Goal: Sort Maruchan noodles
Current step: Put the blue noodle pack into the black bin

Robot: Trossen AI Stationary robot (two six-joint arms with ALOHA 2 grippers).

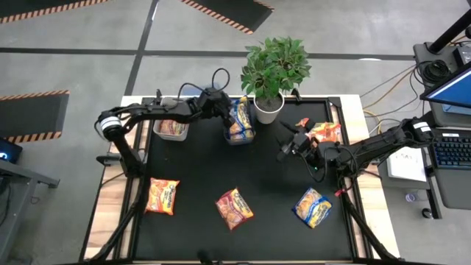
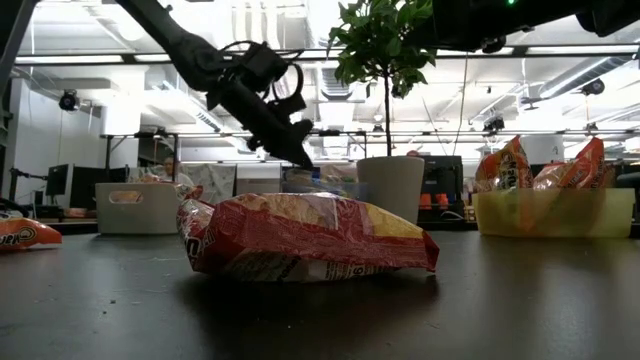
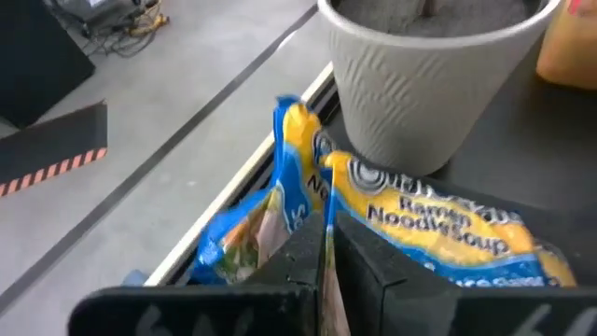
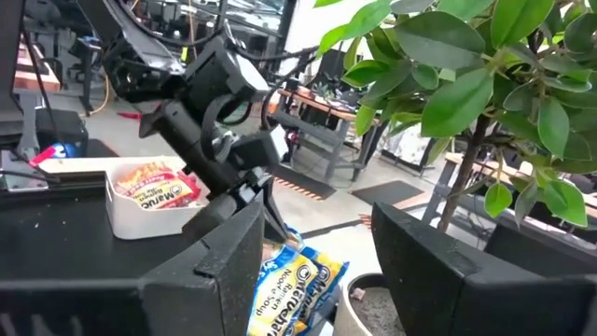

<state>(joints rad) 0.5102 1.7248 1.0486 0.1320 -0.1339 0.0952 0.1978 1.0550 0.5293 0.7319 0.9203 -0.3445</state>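
Observation:
My left gripper (image 1: 225, 112) reaches over the middle bin (image 1: 240, 137) at the table's far edge and is shut on a blue-and-yellow noodle packet (image 3: 289, 191) that stands in it. A second such packet (image 3: 438, 224) lies beside it. My right gripper (image 1: 287, 149) hovers open, right of the middle, with nothing between its fingers (image 4: 233, 271). Three packets lie flat on the near half: an orange one (image 1: 162, 196), a red one (image 1: 234, 208) and a blue-and-yellow one (image 1: 313, 207). My left gripper pinches a thin edge of the blue-and-yellow packet (image 3: 326, 219) between its two fingers. The fingers slant down from the table's left side into the middle bin. The packet stands on edge in the bin; my own fingers hide how far back the edge reaches.
A grey bin (image 1: 171, 129) with orange packets stands at the far left, and a green bin (image 2: 555, 212) with red-orange packets at the far right. A potted plant (image 1: 269, 107) stands right beside the middle bin. The table's middle is bare black mat (image 1: 221, 165).

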